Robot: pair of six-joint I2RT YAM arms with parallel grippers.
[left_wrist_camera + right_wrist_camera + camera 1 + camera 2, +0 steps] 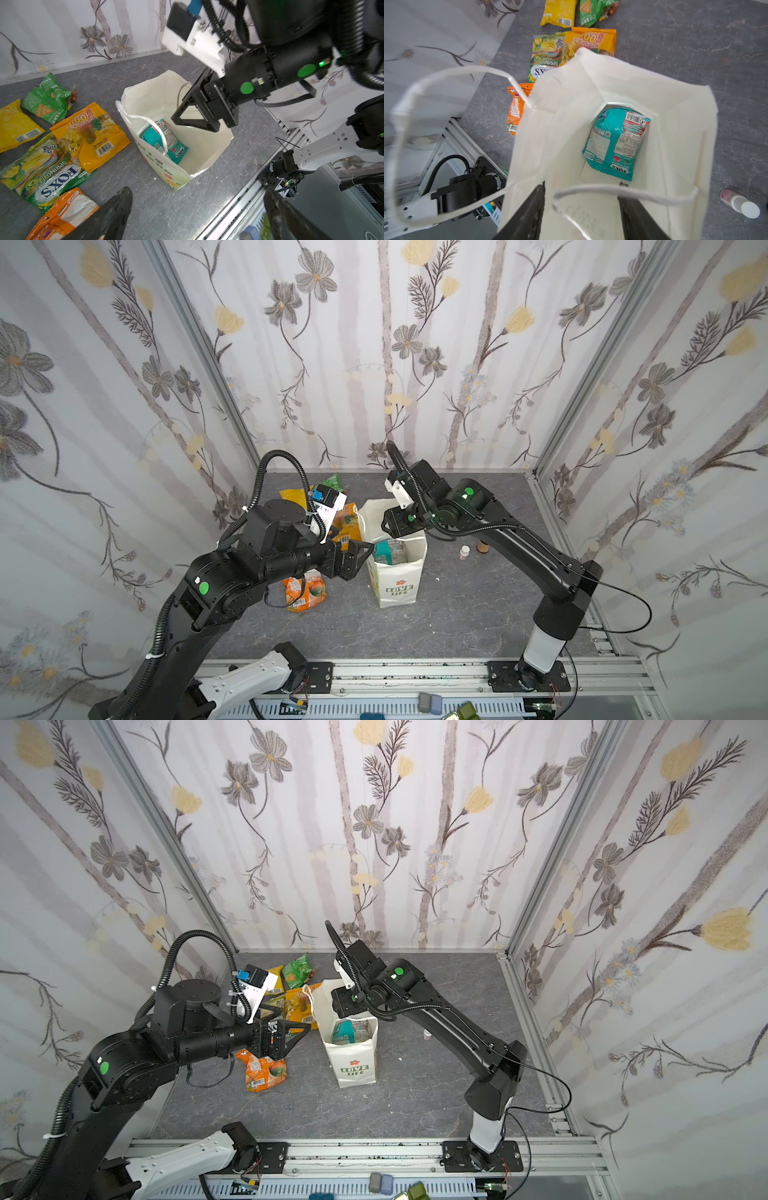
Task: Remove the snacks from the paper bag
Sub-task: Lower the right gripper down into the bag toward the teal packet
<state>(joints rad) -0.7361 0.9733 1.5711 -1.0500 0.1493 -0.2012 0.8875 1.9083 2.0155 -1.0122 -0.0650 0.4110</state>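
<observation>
Right wrist view looked straight down into the bag [612, 83], which stood upright and open on the table [695, 41]. One teal packet [614, 143] lay at the bottom of the bag, its barcode facing up. The right gripper [581, 187] hung at the bag's mouth with its jaws apart and nothing between them. A white cord handle [623, 192] crossed just in front of its fingers.

Five more packets lay on the table outside the bag, on its left in both top views. The yellow packet [14, 124] and the green packet [47, 99] lay side by side farthest back, near the rear wall. The orange packet [91, 133] lay just beside the bag, overlapping the FOXS packet [41, 172]. The orange-white packet [68, 212] lay nearest the front rail, apart from the bag.

The left gripper [357, 556] hovered over those packets, pointing at the bag's left wall near its rim. Its jaws stood wide apart and empty, as the left wrist view [198, 189] showed. In a top view the left arm hid most of the orange and FOXS packets. A small bottle [741, 203] stood upright on the table, on the bag's right and apart from it.
</observation>
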